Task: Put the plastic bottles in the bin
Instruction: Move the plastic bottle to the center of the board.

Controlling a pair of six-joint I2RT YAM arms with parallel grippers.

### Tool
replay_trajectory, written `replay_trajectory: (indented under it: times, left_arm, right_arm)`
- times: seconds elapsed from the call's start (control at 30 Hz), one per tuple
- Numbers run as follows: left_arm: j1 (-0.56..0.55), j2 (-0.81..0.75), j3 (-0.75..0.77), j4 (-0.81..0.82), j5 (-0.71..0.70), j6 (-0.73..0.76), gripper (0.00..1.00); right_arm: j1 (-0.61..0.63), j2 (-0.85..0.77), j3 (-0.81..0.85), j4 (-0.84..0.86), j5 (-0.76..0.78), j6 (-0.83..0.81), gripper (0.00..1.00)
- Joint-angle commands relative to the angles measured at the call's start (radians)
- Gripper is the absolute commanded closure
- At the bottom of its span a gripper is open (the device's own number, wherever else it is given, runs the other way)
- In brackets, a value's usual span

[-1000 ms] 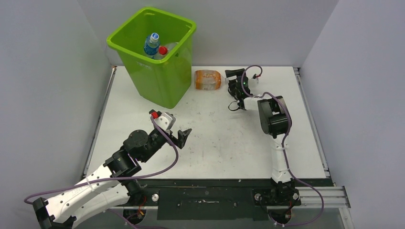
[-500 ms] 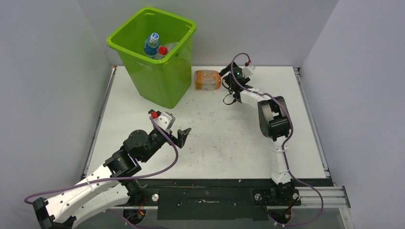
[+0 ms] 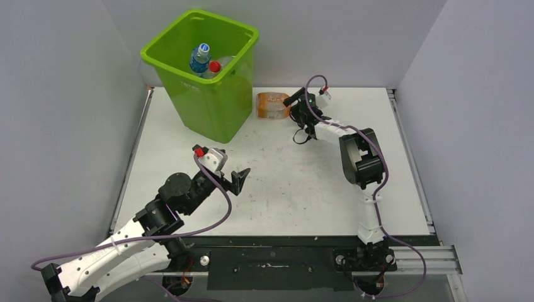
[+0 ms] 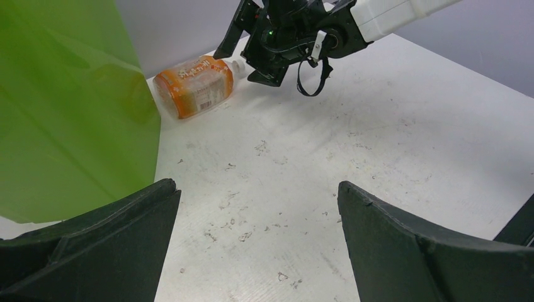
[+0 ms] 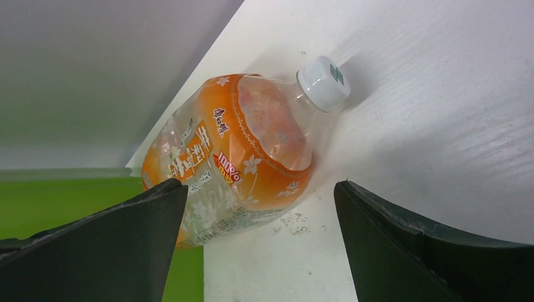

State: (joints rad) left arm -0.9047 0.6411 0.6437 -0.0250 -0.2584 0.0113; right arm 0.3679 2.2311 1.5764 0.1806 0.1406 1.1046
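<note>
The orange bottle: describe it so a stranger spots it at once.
Find the tall lime-green bin at the far left of the table. Just right of it, near the back wall, the orange bottle lies on its side. White-capped, it is the only bottle outside the bin.

A white, scuffed table (image 3: 403, 189) sits boxed in by plain grey walls (image 3: 63, 94) — left, back and right — under soft, even light; a black rail (image 3: 271, 267) runs along its near edge.

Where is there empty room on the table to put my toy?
The table is bare between the left gripper and the right arm, and along the right edge. It is crowded at the back: the bin, orange bottle and right gripper sit close together.
</note>
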Motion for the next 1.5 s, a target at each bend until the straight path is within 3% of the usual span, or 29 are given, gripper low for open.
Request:
replay_trajectory:
  times: [0.0, 0.3, 0.5, 0.93, 1.2, 1.47]
  left_arm:
    - [-0.007, -0.008, 0.01, 0.042, -0.008, -0.005, 0.04]
    - [-0.007, -0.002, 0.007, 0.04, -0.021, -0.03, 0.04]
    - [-0.008, 0.008, 0.011, 0.036, -0.022, -0.029, 0.04]
    - [-0.009, -0.002, 0.01, 0.034, -0.021, -0.033, 0.04]
    - [-0.011, -0.008, 0.011, 0.034, -0.015, -0.037, 0.04]
    - [-0.018, -0.025, 0.013, 0.038, 0.0, -0.049, 0.04]
  right_arm:
    - [0.016, 0.004, 0.017, 0.056, -0.006, 0.091, 0.1]
    - [0.031, 0.1, 0.09, 0.061, -0.024, 0.141, 0.09]
    - [0.028, 0.123, 0.094, 0.065, -0.039, 0.141, 0.02]
    - [0.014, 0.105, 0.01, 0.144, -0.067, 0.138, 0.48]
    - [0.008, 0.018, -0.098, 0.203, -0.069, 0.104, 0.64]
    - [0.003, -0.193, -0.287, 0.222, -0.063, 0.004, 0.74]
